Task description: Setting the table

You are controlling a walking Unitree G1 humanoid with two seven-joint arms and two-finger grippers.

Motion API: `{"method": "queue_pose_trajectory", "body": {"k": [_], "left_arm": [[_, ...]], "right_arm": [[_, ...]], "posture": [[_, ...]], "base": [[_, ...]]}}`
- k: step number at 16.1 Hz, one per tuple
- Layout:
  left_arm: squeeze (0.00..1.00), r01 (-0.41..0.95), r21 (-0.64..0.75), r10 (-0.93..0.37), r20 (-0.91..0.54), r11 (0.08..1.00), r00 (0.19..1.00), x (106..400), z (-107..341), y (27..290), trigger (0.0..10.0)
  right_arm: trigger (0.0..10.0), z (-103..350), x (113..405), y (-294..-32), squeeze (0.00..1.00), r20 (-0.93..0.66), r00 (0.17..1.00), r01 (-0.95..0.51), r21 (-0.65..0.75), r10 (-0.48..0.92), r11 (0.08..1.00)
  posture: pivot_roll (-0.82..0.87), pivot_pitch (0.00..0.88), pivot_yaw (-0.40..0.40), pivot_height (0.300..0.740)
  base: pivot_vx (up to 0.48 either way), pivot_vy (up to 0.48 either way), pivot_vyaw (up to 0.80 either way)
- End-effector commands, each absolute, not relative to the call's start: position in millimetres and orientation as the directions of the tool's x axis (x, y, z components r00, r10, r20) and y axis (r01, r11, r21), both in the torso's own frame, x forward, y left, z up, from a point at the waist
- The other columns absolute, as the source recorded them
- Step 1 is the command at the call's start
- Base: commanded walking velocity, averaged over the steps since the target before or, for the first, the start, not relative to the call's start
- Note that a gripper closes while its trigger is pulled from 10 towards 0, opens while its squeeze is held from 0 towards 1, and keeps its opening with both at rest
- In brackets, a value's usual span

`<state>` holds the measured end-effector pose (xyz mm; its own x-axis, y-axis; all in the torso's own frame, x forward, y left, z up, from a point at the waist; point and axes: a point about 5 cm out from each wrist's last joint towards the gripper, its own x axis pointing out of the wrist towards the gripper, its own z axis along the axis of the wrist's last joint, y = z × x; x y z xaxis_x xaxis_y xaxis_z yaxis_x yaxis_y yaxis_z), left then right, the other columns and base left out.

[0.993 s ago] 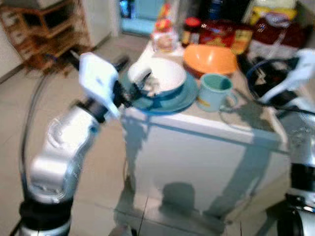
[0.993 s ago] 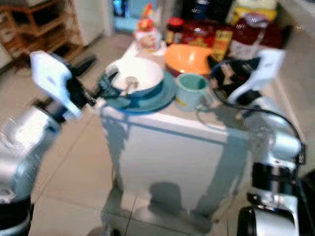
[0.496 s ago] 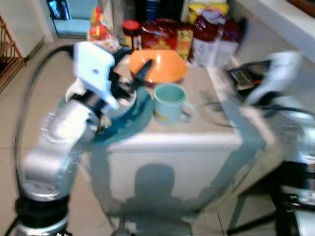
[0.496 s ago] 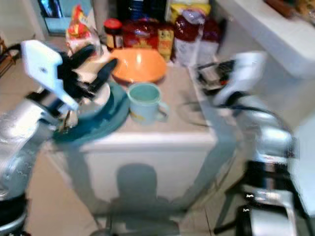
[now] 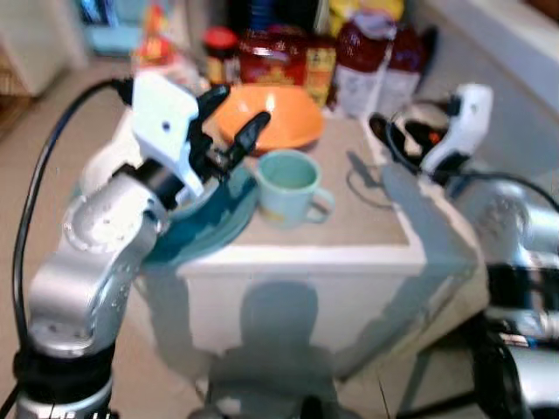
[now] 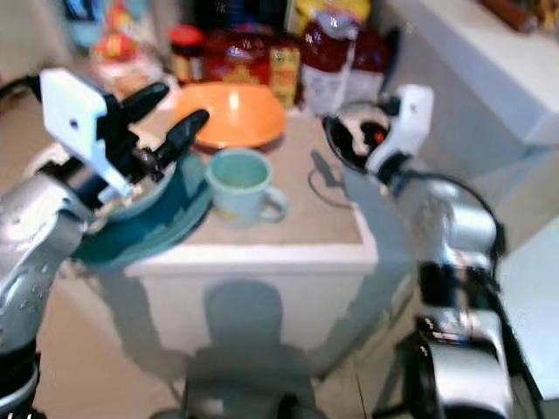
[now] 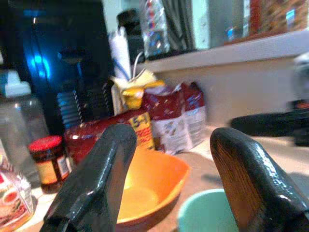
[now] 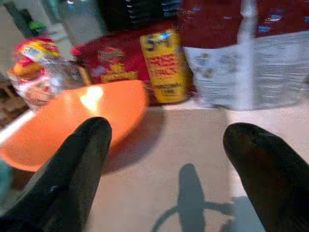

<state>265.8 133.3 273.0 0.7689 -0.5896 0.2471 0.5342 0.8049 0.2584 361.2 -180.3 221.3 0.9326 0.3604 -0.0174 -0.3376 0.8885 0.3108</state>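
Both grippers are raised over the small white table (image 5: 349,253), each with its black fingers spread wide and nothing held between them. Left gripper (image 5: 234,131) is poised above the teal plate (image 5: 214,229) and the white bowl (image 5: 105,166) stacked on it at the near left corner, just short of the orange bowl (image 5: 271,113). Right gripper (image 6: 349,144) is hovering over the bare right side. A teal mug (image 5: 288,185) is set near the front edge, within easy reach. Jars and packets (image 5: 297,57) are crowded along the far edge, probably kept clear of the place setting.
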Motion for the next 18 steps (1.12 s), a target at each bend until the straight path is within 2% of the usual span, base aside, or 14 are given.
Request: {"method": "queue_pose_trajectory", "body": {"k": [1, 3, 6, 7, 8, 11, 15, 18], "left_arm": [[0.0, 0.578, 0.268, -0.635, 0.243, 0.771, 0.734, 260.1, 275.1, 127.0, 10.0], [0.0, 0.653, 0.273, -0.706, 0.204, 0.707, 0.678, 252.6, 273.9, 118.1, 10.0], [0.0, 0.699, 0.283, -0.752, 0.172, 0.657, 0.636, 246.4, 274.6, 113.1, 10.0], [0.0, 0.701, 0.283, -0.754, 0.171, 0.655, 0.635, 245.6, 275.1, 113.0, 10.0], [0.0, 0.703, 0.285, -0.756, 0.17, 0.652, 0.632, 243.9, 275.8, 112.7, 10.0], [0.0, 0.699, 0.288, -0.753, 0.165, 0.654, 0.637, 238.1, 276.7, 113.2, 10.0], [0.0, 0.678, 0.289, -0.733, 0.168, 0.676, 0.659, 232.6, 279.5, 117.2, 10.0], [0.0, 0.619, 0.293, -0.679, 0.186, 0.728, 0.711, 227.4, 284.4, 125.3, 10.0]], "right_arm": [[10.0, 221.2, 363.8, -186.6, 1.0, -0.027, 0.943, -0.302, 0.347, 0.331, 0.888], [10.0, 216.2, 380.7, -181.8, 1.0, -0.05, 0.956, -0.233, 0.474, 0.29, 0.849], [10.0, 209.0, 404.6, -168.9, 1.0, -0.114, 0.965, -0.117, 0.623, 0.237, 0.773], [10.0, 210.3, 406.7, -164.3, 0.94, -0.107, 0.96, -0.132, 0.644, 0.26, 0.753], [10.0, 213.4, 410.2, -154.2, 0.0, -0.091, 0.948, -0.164, 0.681, 0.305, 0.713], [10.0, 216.3, 415.5, -140.5, 0.0, -0.11, 0.937, -0.167, 0.69, 0.33, 0.704], [10.0, 221.9, 419.1, -124.9, 0.0, -0.121, 0.927, -0.2, 0.645, 0.356, 0.738], [10.0, 225.8, 421.7, -116.8, 0.0, -0.102, 0.936, -0.206, 0.617, 0.336, 0.76]], "posture": [[0.14, 0.034, -0.059, 0.74], [0.14, 0.036, -0.061, 0.74], [0.15, 0.04, -0.069, 0.74], [0.15, 0.04, -0.071, 0.74], [0.16, 0.042, -0.079, 0.74], [0.19, 0.057, -0.109, 0.74], [0.2, 0.087, -0.132, 0.74], [0.23, 0.145, -0.162, 0.74]], "base": [[0.0, 0.0, 0.0], [0.0, 0.0, 0.0], [0.0, 0.0, 0.0], [0.0, 0.0, 0.0], [0.0, 0.0, 0.0], [0.0, 0.0, 0.0], [0.0, 0.0, 0.0], [0.0, 0.0, 0.0]]}}
